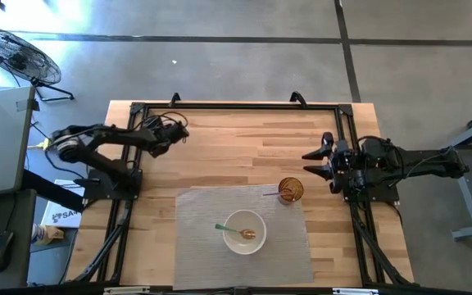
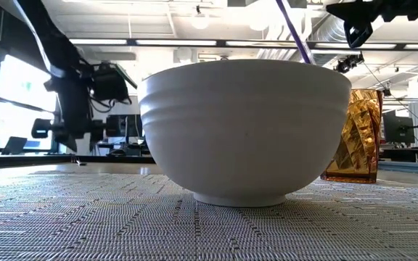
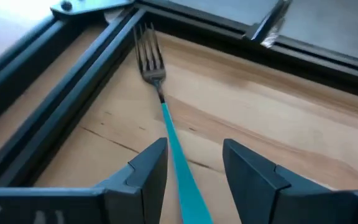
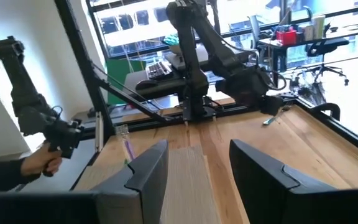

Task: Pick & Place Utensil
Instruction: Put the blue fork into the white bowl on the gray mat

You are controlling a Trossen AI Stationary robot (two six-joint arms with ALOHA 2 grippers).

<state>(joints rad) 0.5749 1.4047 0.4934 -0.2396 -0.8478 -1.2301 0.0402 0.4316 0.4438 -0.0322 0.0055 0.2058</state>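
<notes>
A fork [image 3: 166, 118] with a teal handle and metal tines lies on the wooden table by the black frame's far left corner. My left gripper [image 3: 194, 165] [image 1: 180, 131] is open low over it, one finger on each side of the handle. My right gripper [image 1: 316, 161] [image 4: 197, 168] is open and waits above the table's right side. A white bowl [image 1: 244, 232] [image 2: 249, 130] stands on the grey mat with a teal-handled utensil [image 1: 224, 229] resting in it. An amber glass [image 1: 291, 190] [image 2: 353, 134] holds a purple-handled utensil [image 1: 270, 194].
The black frame rails [image 3: 61, 99] run close beside the fork along the table's far and left edges. The grey mat [image 1: 203, 246] covers the near middle. Bare wood [image 1: 244, 147] lies between the arms. A person's hand [image 4: 39, 163] with a controller shows beyond the table.
</notes>
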